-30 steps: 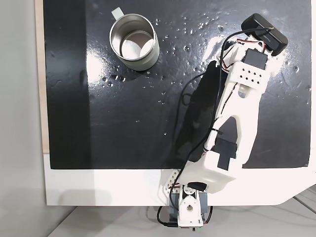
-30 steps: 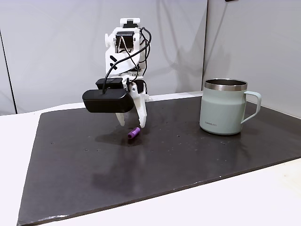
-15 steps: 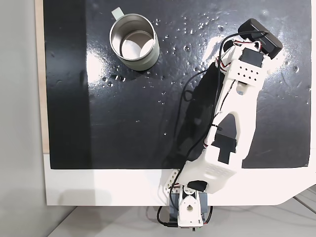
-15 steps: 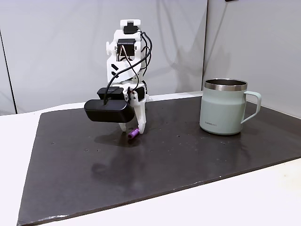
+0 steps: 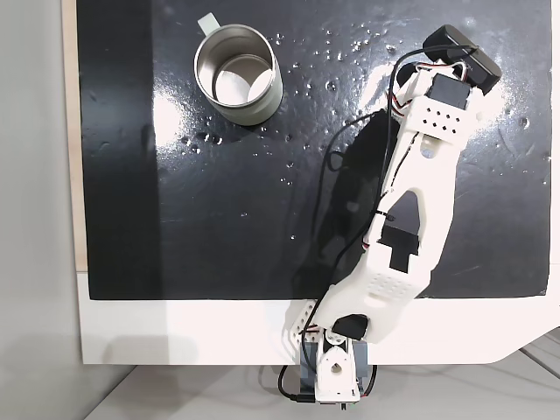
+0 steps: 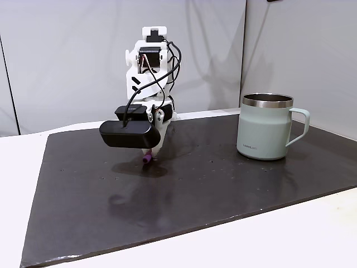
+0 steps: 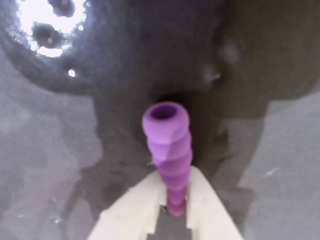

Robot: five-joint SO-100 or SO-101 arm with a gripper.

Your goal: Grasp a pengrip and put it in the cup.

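The dark mat (image 6: 223, 190) covers most of the desk (image 6: 312, 234), and the white arm (image 5: 420, 210) reaches across it toward the far right corner in the top-down fixed view, well apart from the cup (image 5: 238, 74) sitting at the upper left there. From the side fixed view, the cup (image 6: 265, 126) stands upright with its mouth open to the top and its handle pointing away from the arm. The tool (image 7: 176, 200) is down at the mat, and the wrist view shows its two pale fingers (image 7: 135, 212) clenched on the lower end of the pengrip (image 7: 167, 150), the ribbed purple tube sticking forward from between them with its open end tipped up toward the camera. In the side fixed view the pengrip (image 6: 148, 159) peeks out just under the black wrist camera (image 6: 127, 134), touching or nearly touching the mat. The grasp looks like it catches only the tail of the tube, so the hold is my worry: best to keep the squeeze firm and lift straight up and slowly, no twisting, checking that the tube comes up with the fingers. Then a high, smooth carry across to the cup, clearing the rim, and release only when centred over the mouth.
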